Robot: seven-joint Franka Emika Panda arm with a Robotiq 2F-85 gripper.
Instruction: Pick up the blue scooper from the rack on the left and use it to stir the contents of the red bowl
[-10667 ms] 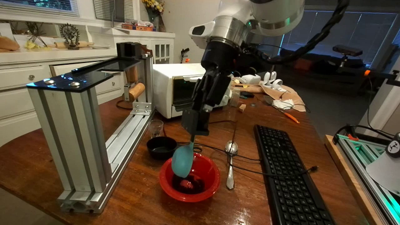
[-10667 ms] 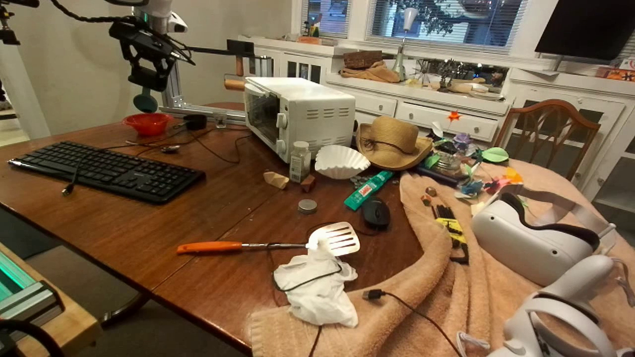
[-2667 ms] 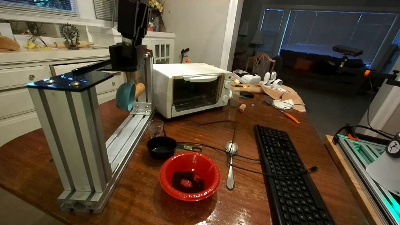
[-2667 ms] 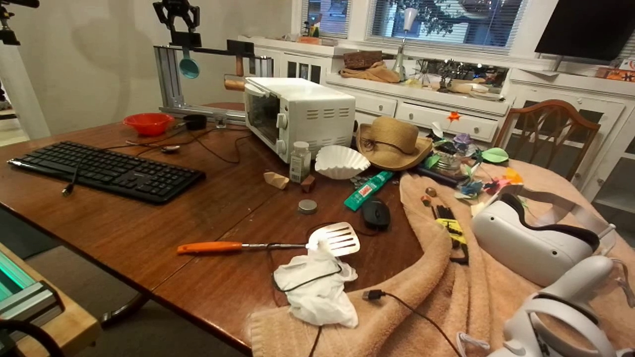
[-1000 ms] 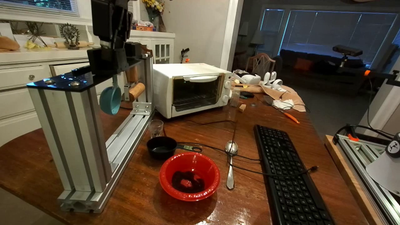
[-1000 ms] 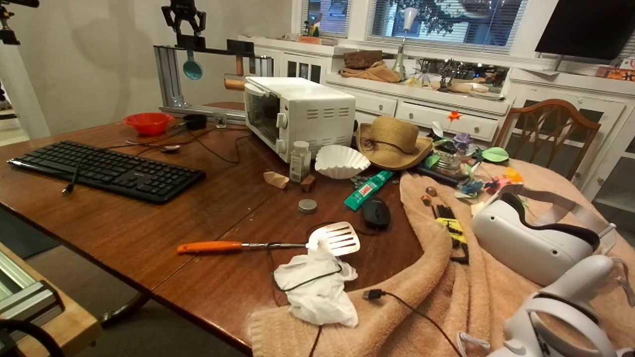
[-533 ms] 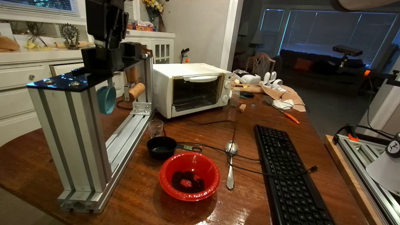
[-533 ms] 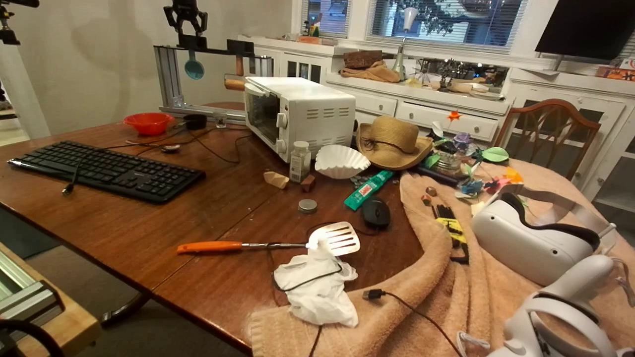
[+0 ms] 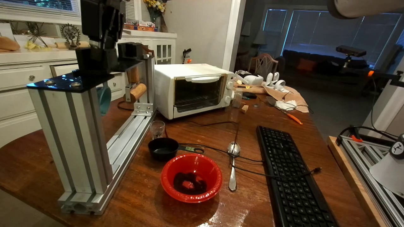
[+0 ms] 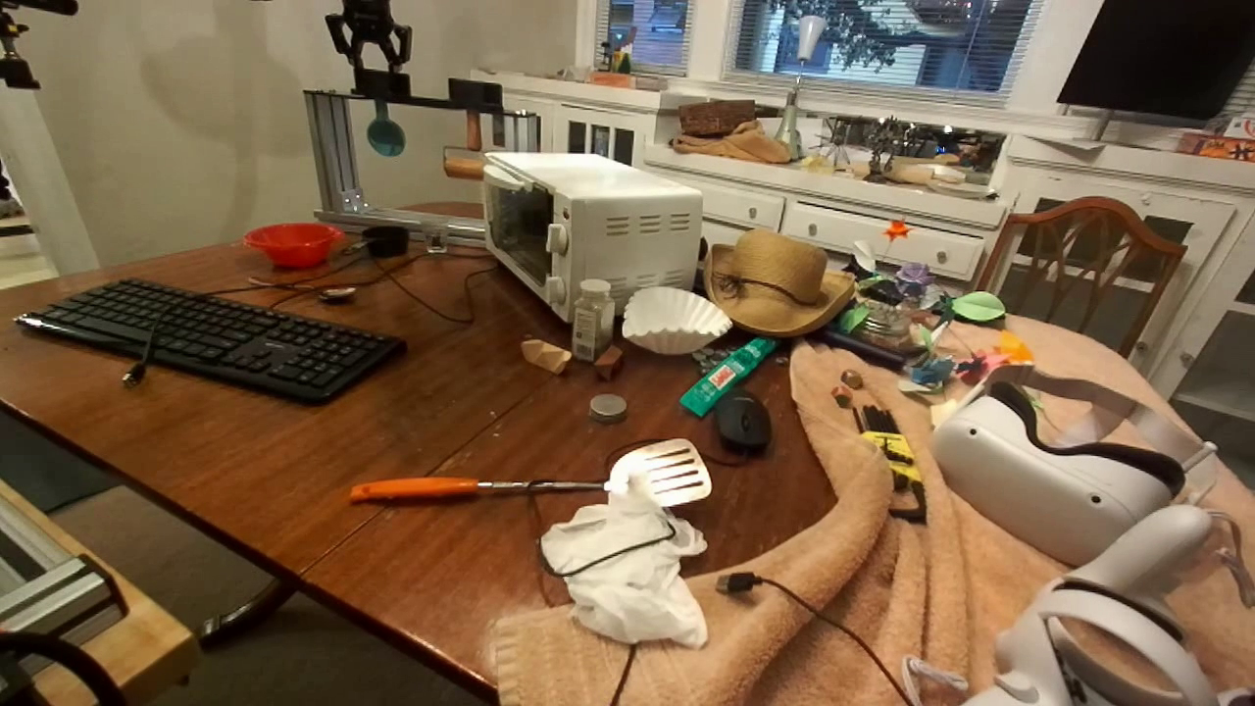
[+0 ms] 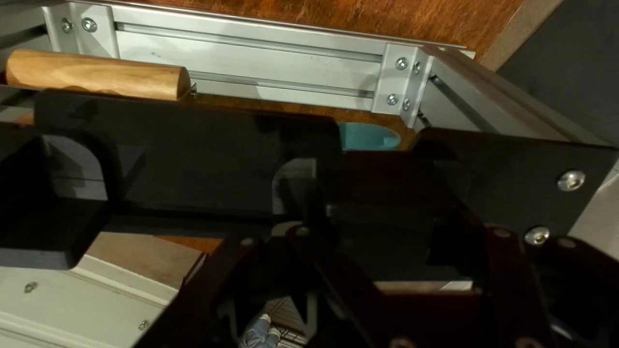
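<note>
The blue scooper (image 9: 104, 99) hangs head down at the rack (image 9: 77, 135), its teal head below the dark top plate. It also shows in an exterior view (image 10: 386, 137), and its head shows partly in the wrist view (image 11: 368, 137). My gripper (image 10: 380, 69) is shut on the black block at the scooper's top, just above the plate; in the wrist view its fingers (image 11: 387, 217) are dark. I cannot tell whether the block rests on the plate. The red bowl (image 9: 193, 198) stands on the table, with dark brown contents (image 9: 199, 188) in its bottom.
A wooden-handled tool (image 9: 138, 92) hangs on the rack beside another black block (image 9: 130, 50). A white toaster oven (image 9: 192, 71) stands behind. A black cup (image 9: 163, 149), a glass (image 9: 157, 129), a silver spoon (image 9: 233, 170), cables and a keyboard (image 9: 293, 176) lie around the bowl.
The scooper went from over the bowl to the rack. In the last second my gripper moved it farther into the rack, behind the near post, which now partly hides its head. The bowl stayed put.
</note>
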